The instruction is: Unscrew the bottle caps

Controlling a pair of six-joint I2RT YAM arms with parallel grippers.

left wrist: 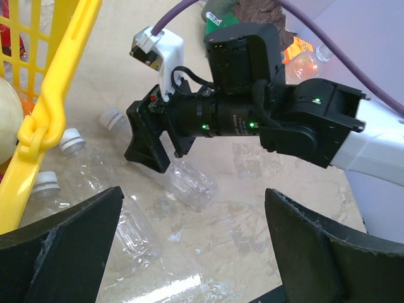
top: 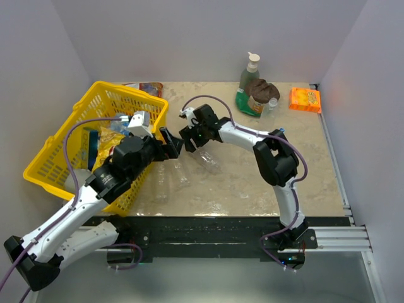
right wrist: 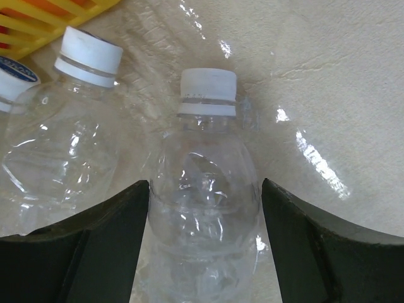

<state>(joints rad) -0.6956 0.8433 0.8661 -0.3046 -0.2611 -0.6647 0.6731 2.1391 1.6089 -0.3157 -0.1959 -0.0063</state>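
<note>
Top external view shows the two arms meeting near the middle of the frame, just right of the yellow basket (top: 60,129) on the left side of the counter (top: 252,189). The left claw (top: 172,145) and the right claw (top: 188,140) point at each other and are very near. Clear bottles (top: 209,159) lie on their sides on the counter under and below them. At the top of the frame stand a green soap bottle (top: 250,72) and an orange packet (top: 305,99). Left wrist view shows the left claw (left wrist: 194,194) wide apart over the counter, with nothing held in it. The right claw (left wrist: 158,145) sits in the middle of that frame, low over one lying bottle (left wrist: 192,184). Three white caps (left wrist: 71,140) show at the left, near the basket, each on a bottle neck. Right wrist view shows the right claw (right wrist: 205,186) apart, one finger on each side of the bottle's round body and just beside it. The bottle does not look squeezed. Its white cap (right wrist: 208,91) is on the neck and points to the top of the frame. Another bottle (right wrist: 60,145), cap on, lies close on the left.
</note>
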